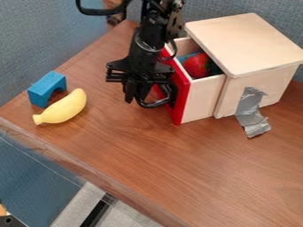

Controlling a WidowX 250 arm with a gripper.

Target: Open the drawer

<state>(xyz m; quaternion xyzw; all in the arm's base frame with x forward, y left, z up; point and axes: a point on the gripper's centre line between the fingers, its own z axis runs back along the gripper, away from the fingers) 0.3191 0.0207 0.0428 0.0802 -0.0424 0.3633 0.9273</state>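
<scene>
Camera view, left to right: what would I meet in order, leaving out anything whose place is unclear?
Blue block, banana, gripper, red drawer front, wooden box.

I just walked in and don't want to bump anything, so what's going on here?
A black robot arm has its gripper down at the black handle of a red-fronted drawer, apparently to open it. The drawer stands out from its wooden box, with a red object visible inside. Silver tape runs from the box to the table. A yellow banana and a blue arch block lie off to one side.
</scene>
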